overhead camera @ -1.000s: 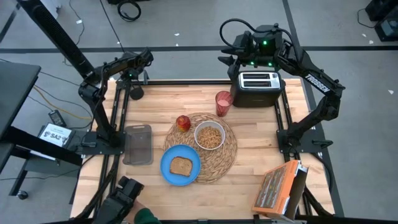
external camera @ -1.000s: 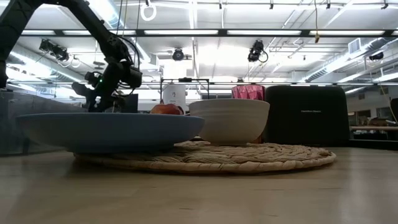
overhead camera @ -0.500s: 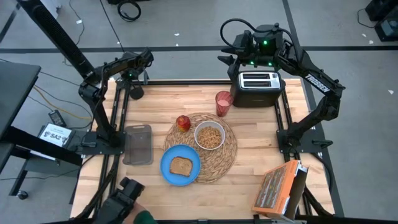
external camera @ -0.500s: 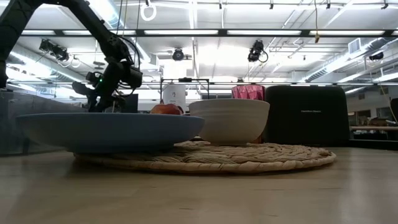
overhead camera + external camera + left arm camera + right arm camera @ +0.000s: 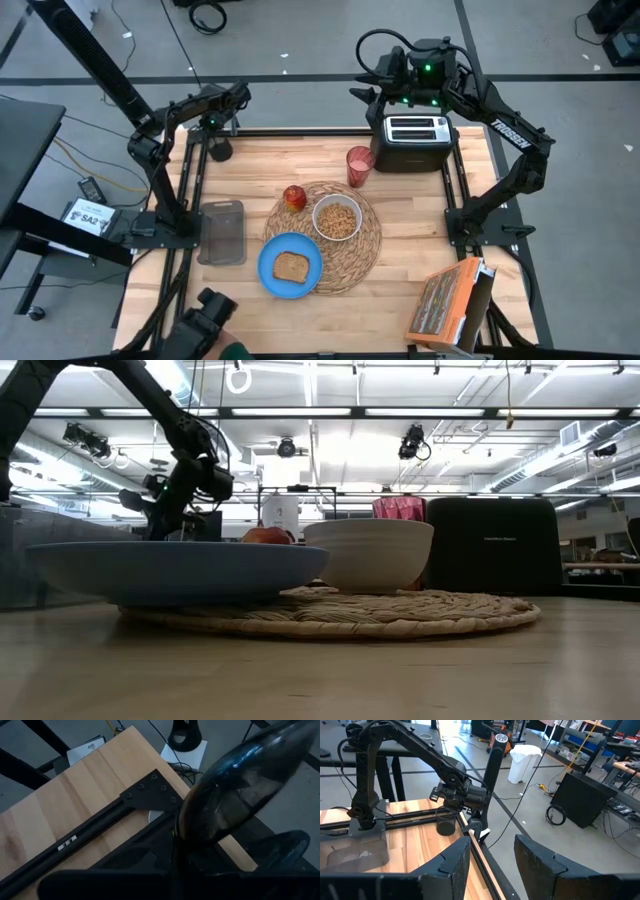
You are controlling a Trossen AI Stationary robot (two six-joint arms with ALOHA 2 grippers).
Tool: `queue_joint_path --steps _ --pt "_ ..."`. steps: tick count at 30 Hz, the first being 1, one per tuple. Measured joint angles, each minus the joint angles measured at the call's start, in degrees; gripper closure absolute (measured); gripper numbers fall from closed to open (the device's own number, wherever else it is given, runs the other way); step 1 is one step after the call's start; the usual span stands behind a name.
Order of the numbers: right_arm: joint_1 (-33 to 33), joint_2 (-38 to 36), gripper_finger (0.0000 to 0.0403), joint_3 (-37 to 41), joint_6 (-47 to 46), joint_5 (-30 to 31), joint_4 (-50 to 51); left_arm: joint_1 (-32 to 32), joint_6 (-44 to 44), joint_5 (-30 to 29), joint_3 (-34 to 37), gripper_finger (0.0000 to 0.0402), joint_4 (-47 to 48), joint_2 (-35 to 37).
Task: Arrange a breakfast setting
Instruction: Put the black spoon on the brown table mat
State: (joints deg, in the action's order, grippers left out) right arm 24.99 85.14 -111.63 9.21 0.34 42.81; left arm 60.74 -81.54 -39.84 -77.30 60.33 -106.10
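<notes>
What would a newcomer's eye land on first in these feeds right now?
Probably the round woven straw placemat in the middle of the table, carrying the small white bowl, the blue round plate with its toast slice, and the red apple at its far left edge. Next, the left gripper at the far left corner, shut on the dark spoon.

A dark spoon bowl looms above the wooden table corner.
</notes>
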Motion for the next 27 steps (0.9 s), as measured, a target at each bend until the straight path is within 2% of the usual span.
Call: queue_joint_path --steps 15,21,27 --pt "-0.01 -1.62 0.0241 0.00 1.49 -0.62 0.07 -1.03 -0.31 0.07 0.00 0.0383 0.31 5.81" --pt "-0.02 -2.40 0.0241 0.00 1.09 -3.52 0.07 -3.14 1.62 0.14 0.00 0.0383 0.33 11.35" --pt "-0.81 -2.25 0.0241 0.00 -1.49 -5.23 0.16 -6.50 3.08 -1.25 0.00 0.0384 0.37 20.50"
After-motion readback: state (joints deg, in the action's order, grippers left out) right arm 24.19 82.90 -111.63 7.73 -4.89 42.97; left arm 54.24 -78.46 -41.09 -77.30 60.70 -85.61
